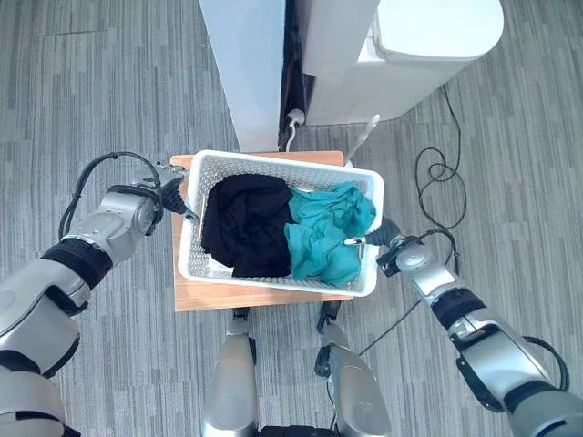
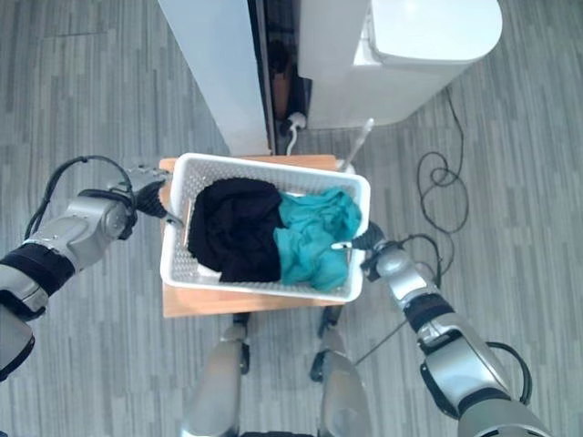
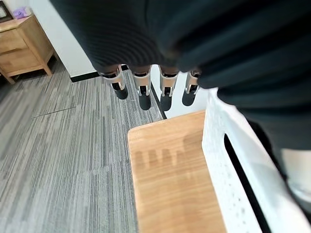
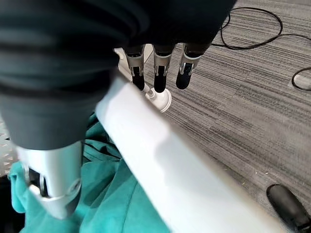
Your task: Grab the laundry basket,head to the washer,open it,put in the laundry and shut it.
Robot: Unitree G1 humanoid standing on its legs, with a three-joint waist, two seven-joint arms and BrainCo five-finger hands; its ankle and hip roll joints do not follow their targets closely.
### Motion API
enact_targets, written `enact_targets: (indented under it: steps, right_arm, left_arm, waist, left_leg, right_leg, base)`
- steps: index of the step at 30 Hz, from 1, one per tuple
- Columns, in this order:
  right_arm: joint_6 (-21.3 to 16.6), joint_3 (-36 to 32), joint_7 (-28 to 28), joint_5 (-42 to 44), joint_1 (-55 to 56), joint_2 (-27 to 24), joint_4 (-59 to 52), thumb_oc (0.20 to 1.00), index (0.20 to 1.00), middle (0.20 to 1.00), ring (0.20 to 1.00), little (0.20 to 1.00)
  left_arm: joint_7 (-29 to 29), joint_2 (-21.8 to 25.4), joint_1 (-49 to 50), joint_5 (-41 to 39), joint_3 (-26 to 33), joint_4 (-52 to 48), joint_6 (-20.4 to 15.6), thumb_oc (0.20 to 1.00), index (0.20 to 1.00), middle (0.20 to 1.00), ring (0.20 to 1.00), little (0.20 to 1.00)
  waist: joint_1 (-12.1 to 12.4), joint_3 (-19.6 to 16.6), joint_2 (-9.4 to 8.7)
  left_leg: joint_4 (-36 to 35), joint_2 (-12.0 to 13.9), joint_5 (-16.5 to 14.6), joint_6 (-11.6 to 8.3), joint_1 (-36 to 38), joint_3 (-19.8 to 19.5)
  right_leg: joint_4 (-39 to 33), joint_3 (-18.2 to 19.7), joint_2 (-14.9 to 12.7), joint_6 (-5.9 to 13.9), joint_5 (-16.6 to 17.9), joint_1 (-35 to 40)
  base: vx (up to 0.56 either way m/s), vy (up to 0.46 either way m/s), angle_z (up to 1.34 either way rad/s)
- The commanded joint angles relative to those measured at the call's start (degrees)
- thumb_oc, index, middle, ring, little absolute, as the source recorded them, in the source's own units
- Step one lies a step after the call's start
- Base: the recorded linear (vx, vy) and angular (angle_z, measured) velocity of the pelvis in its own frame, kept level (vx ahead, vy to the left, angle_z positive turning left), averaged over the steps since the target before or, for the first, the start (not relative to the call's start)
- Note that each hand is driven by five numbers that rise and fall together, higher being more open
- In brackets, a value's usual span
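The left arm reaches in from the lower left, its forearm angled up and inward, and the left hand [image 1: 173, 196] sits at the left end wall of the laundry basket [image 1: 369, 273], fingers [image 3: 144, 92] straight and side by side, dark tips pointing away from the wrist. The right arm comes up from the lower right, and the right hand [image 1: 387, 238] straddles the basket's right rim: fingers [image 4: 160, 73] extended outside it, thumb [image 4: 53, 189] inside.
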Motion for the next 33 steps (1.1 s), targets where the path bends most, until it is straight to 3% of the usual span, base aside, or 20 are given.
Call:
enact_targets:
  steps: [1, 2, 4, 5, 6, 7, 8, 9, 10, 12, 13, 14, 15, 16, 22, 33]
  right_arm:
    - [0.5, 0.4, 0.4, -1.1, -0.4, -0.7, 1.8, 1.0, 1.0, 1.0, 1.0, 1.0]
    - [0.5, 0.4, 0.4, -1.1, -0.4, -0.7, 1.8, 1.0, 1.0, 1.0, 1.0, 1.0]
    - [0.4, 1.0, 0.3, -0.4, -1.1, 0.3, 2.7, 1.0, 1.0, 1.0, 1.0, 1.0]
    - [0.3, 1.0, 0.3, -0.4, -1.2, 0.2, 2.8, 1.0, 1.0, 1.0, 1.0, 1.0]
    - [-0.3, 2.2, -0.3, 0.4, -2.4, 0.8, 4.3, 1.0, 1.0, 1.0, 1.0, 1.0]
    - [-0.3, 2.2, -0.3, 0.4, -2.5, 0.8, 4.4, 1.0, 1.0, 1.0, 1.0, 1.0]
    - [-0.6, 2.7, -0.5, 0.8, -3.0, 1.0, 4.8, 1.0, 1.0, 1.0, 1.0, 1.0]
    - [-0.8, 3.1, -0.7, 1.0, -3.4, 1.2, 4.9, 1.0, 1.0, 1.0, 1.0, 1.0]
    - [-1.2, 3.6, -0.9, 1.4, -3.9, 1.5, 5.2, 1.0, 1.0, 1.0, 1.0, 1.0]
    - [-2.2, 4.4, -1.0, 2.1, -5.0, 2.2, 5.3, 1.0, 1.0, 1.0, 1.0, 1.0]
    - [-2.4, 4.7, -1.1, 2.2, -5.4, 2.5, 5.2, 1.0, 1.0, 1.0, 1.0, 1.0]
    - [-2.7, 4.9, -1.2, 2.2, -5.7, 2.7, 4.9, 0.849, 0.849, 0.849, 0.849, 0.849]
    - [-3.0, 5.1, -1.4, 2.1, -6.2, 2.9, 4.8, 0.517, 0.517, 0.517, 0.517, 0.517]
    - [-3.3, 5.2, -1.6, 1.9, -6.4, 3.0, 4.4, 0.2, 0.2, 0.2, 0.2, 0.2]
    - [-4.6, 3.5, -4.2, -1.7, -4.4, 1.5, -0.9, 0.2, 0.2, 0.2, 0.2, 0.2]
    - [-3.9, -3.2, -7.0, -3.3, 0.5, -1.7, -9.0, 0.2, 0.2, 0.2, 0.2, 0.2]
  left_arm:
    - [2.7, -5.6, 1.2, 0.9, 4.4, 7.4, 1.8, 1.0, 1.0, 1.0, 1.0, 1.0]
    - [2.7, -5.6, 1.3, 0.9, 4.5, 7.4, 1.8, 1.0, 1.0, 1.0, 1.0, 1.0]
    - [3.9, -10.2, 2.1, -0.7, 5.5, 15.9, 1.3, 1.0, 1.0, 1.0, 1.0, 1.0]
    - [4.2, -10.6, 1.9, -0.8, 5.3, 16.6, 1.0, 0.736, 0.736, 0.736, 0.736, 0.736]
    - [5.1, -14.9, -0.1, -1.9, 3.8, 27.8, -0.3, 0.545, 0.545, 0.545, 0.545, 0.545]
    - [5.3, -15.1, -0.2, -2.0, 3.7, 28.1, -0.5, 0.539, 0.539, 0.539, 0.539, 0.539]
    - [5.4, -16.3, -1.1, -2.3, 2.8, 31.1, -0.7, 0.592, 0.592, 0.592, 0.592, 0.592]
    - [5.7, -17.3, -2.0, -2.8, 2.4, 33.5, -0.9, 0.887, 0.887, 0.887, 0.887, 0.887]
    - [6.0, -18.3, -2.5, -3.6, 2.3, 36.0, -0.9, 1.0, 1.0, 1.0, 1.0, 1.0]
    - [6.4, -20.3, -2.4, -4.5, 2.4, 41.7, -1.1, 1.0, 1.0, 1.0, 1.0, 1.0]
    - [6.8, -20.7, -2.5, -5.2, 2.8, 43.1, -1.2, 0.558, 0.558, 0.558, 0.558, 0.558]
    - [7.0, -21.0, -2.7, -5.4, 3.0, 44.1, -1.2, 0.476, 0.476, 0.476, 0.476, 0.476]
    - [7.1, -21.2, -3.0, -5.6, 3.1, 44.5, -1.5, 0.2, 0.2, 0.2, 0.2, 0.2]
    - [7.2, -21.1, -3.0, -5.3, 3.2, 44.8, -1.7, 0.2, 0.2, 0.2, 0.2, 0.2]
    - [10.3, -18.7, -2.3, -3.9, 5.3, 39.4, -3.1, 0.2, 0.2, 0.2, 0.2, 0.2]
    - [12.6, -18.2, 1.1, -2.1, 8.1, 28.5, -1.9, 0.2, 0.2, 0.2, 0.2, 0.2]
  waist:
    - [1.2, 0.1, 3.3]
    - [1.2, 0.1, 3.33]
    - [0.8, 0.4, 2.95]
    - [0.8, 0.4, 3.05]
    - [0.3, 0.7, 2.54]
    - [0.3, 0.7, 2.56]
    - [0.2, 0.7, 2.43]
    - [0.1, 0.8, 2.25]
    - [0.0, 0.8, 2.04]
    - [-0.3, 1.0, 1.41]
    - [-0.4, 1.0, 1.25]
    - [-0.5, 1.0, 1.03]
    - [-0.6, 1.0, 0.9]
    - [-0.8, 1.0, 0.8]
    - [-0.6, 1.0, 1.12]
    - [-0.3, 0.4, 1.88]
  left_leg:
    - [-4.4, -1.3, 2.3, 2.75, -1.2, -3.3]
    - [-4.4, -1.3, 2.3, 2.75, -1.2, -3.3]
    - [-4.4, -1.4, 2.7, 2.66, -1.8, -3.3]
    - [-4.4, -1.4, 2.7, 2.66, -1.8, -3.3]
    - [-4.8, -1.2, 3.2, 2.52, -2.2, -3.4]
    - [-4.8, -1.2, 3.2, 2.52, -2.2, -3.5]
    - [-5.1, -1.1, 3.4, 2.46, -2.3, -3.5]
    - [-5.3, -1.1, 3.6, 2.42, -2.4, -3.5]
    - [-5.4, -1.0, 3.8, 2.37, -2.5, -3.6]
    - [-5.8, -0.9, 4.0, 2.25, -2.5, -3.6]
    - [-6.0, -0.8, 4.2, 2.19, -2.4, -3.6]
    - [-6.1, -0.7, 4.2, 2.16, -2.4, -3.6]
    - [-6.3, -0.7, 4.3, 2.13, -2.3, -3.6]
    - [-6.5, -0.6, 4.4, 2.11, -2.3, -3.6]
    - [-8.3, -0.5, 4.7, 2.15, -2.0, -3.5]
    - [-8.8, -0.8, 3.8, 2.59, -0.5, -3.4]
  right_leg:
    - [8.3, 2.6, -3.8, 4.09, -7.3, 0.5]
    - [8.3, 2.6, -3.8, 4.09, -7.3, 0.5]
    - [8.2, 2.5, -3.8, 3.96, -7.1, 0.1]
    - [8.2, 2.4, -3.8, 3.96, -7.1, 0.1]
    - [7.9, 2.4, -3.6, 3.96, -6.9, -0.4]
    - [7.9, 2.4, -3.6, 3.96, -6.9, -0.4]
    - [7.8, 2.4, -3.6, 3.99, -6.8, -0.5]
    - [7.6, 2.4, -3.5, 4.03, -6.7, -0.6]
    - [7.4, 2.5, -3.5, 4.07, -6.6, -0.6]
    - [7.1, 2.5, -3.3, 4.05, -6.3, -0.7]
    - [7.1, 2.5, -3.2, 4.03, -6.3, -0.8]
    - [7.0, 2.6, -3.2, 4.04, -6.3, -0.8]
    - [7.0, 2.6, -3.1, 4.05, -6.3, -0.9]
    - [7.0, 2.6, -3.1, 4.06, -6.3, -0.9]
    - [7.1, 2.6, -3.1, 4.31, -6.5, -1.7]
    - [7.2, 2.6, -3.4, 4.54, -7.5, -0.4]
  base:
    - [0.0, 0.0, 0.0]
    - [0.0, 0.0, 0.0]
    - [0.0, 0.0, 0.0]
    - [0.0, 0.0, 0.0]
    - [0.0, -0.007, 0.03]
    - [0.0, 0.0, 0.0]
    - [0.0, 0.0, 0.0]
    - [0.0, 0.0, 0.0]
    - [0.0, 0.0, 0.0]
    - [0.0, 0.0, 0.0]
    - [0.0, 0.0, 0.0]
    - [0.0, 0.0, 0.0]
    - [0.0, 0.0, 0.0]
    - [0.0, 0.0, 0.0]
    - [0.01, 0.001, 0.01]
    - [0.02, 0.003, 0.01]
